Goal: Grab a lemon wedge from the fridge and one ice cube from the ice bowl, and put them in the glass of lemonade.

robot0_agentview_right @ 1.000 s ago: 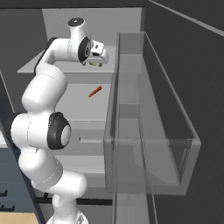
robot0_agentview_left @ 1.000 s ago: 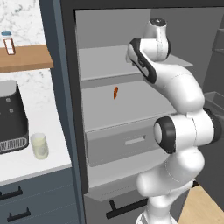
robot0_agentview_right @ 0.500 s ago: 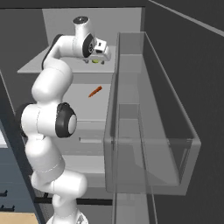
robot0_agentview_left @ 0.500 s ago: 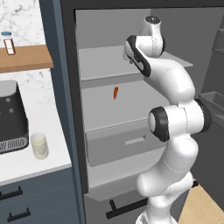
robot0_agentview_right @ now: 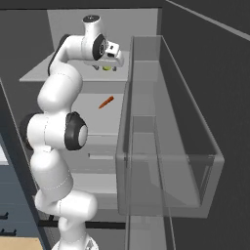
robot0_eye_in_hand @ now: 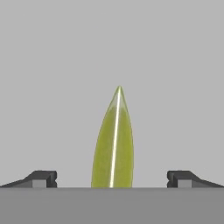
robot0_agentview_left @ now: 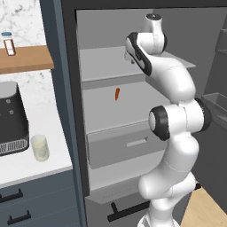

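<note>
Both fingertips spread wide either side of lemon wedge on upper fridge shelf, wedge centred dead ahead of gripper; push straight down, keep centred, then pinch gently.

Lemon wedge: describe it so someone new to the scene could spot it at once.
Look inside the open fridge, on the upper light grey shelf. The lemon wedge lies there under the open hand: tiny, yellow-green, pointed, unlike the orange-red stick one shelf below.
</note>
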